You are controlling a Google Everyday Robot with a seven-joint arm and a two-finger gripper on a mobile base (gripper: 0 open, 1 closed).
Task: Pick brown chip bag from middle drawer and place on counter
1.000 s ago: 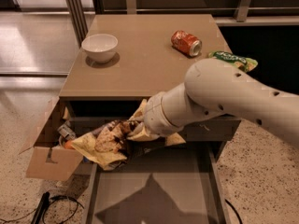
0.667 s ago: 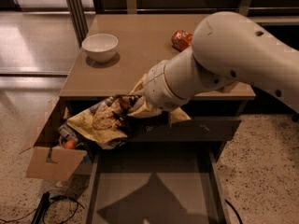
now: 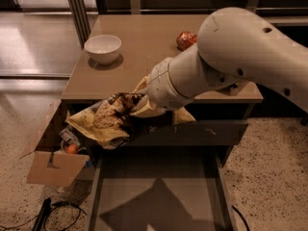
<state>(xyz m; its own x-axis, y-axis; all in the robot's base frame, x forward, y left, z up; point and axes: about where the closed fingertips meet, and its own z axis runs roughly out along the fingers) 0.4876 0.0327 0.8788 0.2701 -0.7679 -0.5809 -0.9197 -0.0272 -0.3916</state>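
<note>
Jaws clamp one brown chip bag (image 3: pixel 107 120) at counter's (image 3: pixel 144 42) front edge, over middle drawer (image 3: pixel 159 198).

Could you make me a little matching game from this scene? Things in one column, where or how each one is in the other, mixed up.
Things:
1 white bowl
2 brown chip bag
3 red can
4 middle drawer

Places or states:
A pulled open below the counter
B far part of the counter, partly behind the arm
C held by the gripper at the counter's front edge
D left part of the counter

Pairs: 1-D, 2-C, 3-B, 4-A
</note>
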